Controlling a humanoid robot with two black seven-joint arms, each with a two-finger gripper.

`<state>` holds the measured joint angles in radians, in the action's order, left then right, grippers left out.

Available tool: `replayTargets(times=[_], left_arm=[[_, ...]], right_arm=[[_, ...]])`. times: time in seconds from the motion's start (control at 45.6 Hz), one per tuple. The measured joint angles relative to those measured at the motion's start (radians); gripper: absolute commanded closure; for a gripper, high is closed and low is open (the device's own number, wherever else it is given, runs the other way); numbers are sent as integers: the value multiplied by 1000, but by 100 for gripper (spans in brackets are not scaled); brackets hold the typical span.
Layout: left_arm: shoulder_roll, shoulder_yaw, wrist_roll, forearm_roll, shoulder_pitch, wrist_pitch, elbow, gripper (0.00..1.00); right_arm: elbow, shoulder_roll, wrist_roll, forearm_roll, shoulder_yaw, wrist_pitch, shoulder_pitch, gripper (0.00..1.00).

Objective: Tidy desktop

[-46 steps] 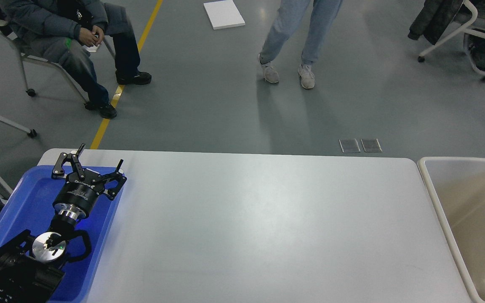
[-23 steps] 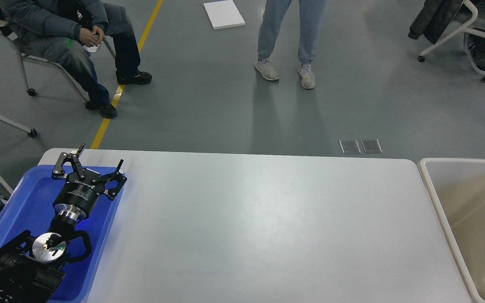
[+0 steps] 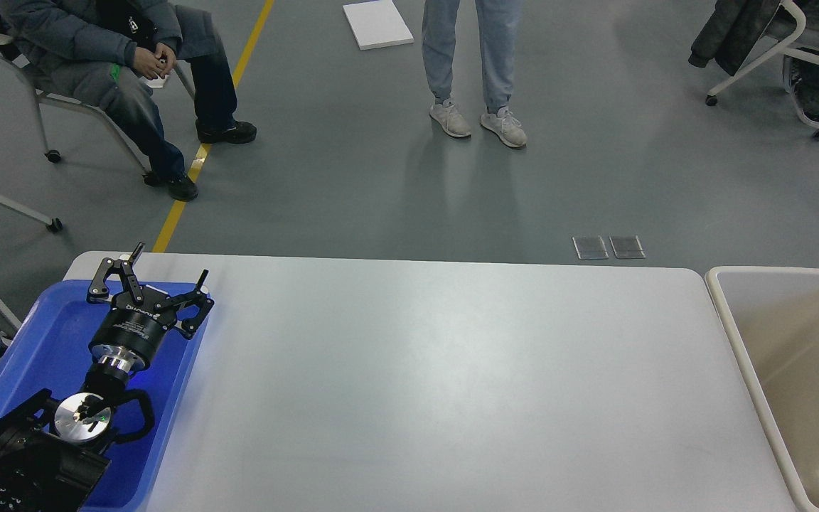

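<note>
Desktop is lying bare between a blue tray on the left and a beige bin on the right, likely the sorting spots. Left gripper is hovering over the tray, fingers spread, holding nothing. Right gripper is only peeking in above the bin; its state cannot be told.

We see an evenly bright, sharp view under diffuse overhead light, with a broad soft glare on the glossy bench, faint reflections on the grey floor and only weak shadows beneath the standing person's shoes
</note>
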<state>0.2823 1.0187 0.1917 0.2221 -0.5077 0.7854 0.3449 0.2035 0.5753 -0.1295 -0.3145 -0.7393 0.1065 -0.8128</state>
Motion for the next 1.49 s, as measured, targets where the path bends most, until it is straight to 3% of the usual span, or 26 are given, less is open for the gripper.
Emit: replayTargets(times=[0.132,0.241,0.329,0.702,0.988,1.492], left_arm=[[0,0,0,0,0,0,0,0],[0,0,0,0,0,0,0,0],[0,0,0,0,0,0,0,0],[0,0,0,0,0,0,0,0],[0,0,0,0,0,0,0,0],[0,0,0,0,0,0,0,0]], right_arm=[[-5,-2,2,1,6,-4,7,59],[-7,-1,2,1,9,-6,8,14],[-7,5,3,1,10,-6,6,3],[36,55,1,-2,9,6,-68,1],[288,208,1,-9,2,24,-267,1],[524,358,-1,-17,4,222,-699,1]])
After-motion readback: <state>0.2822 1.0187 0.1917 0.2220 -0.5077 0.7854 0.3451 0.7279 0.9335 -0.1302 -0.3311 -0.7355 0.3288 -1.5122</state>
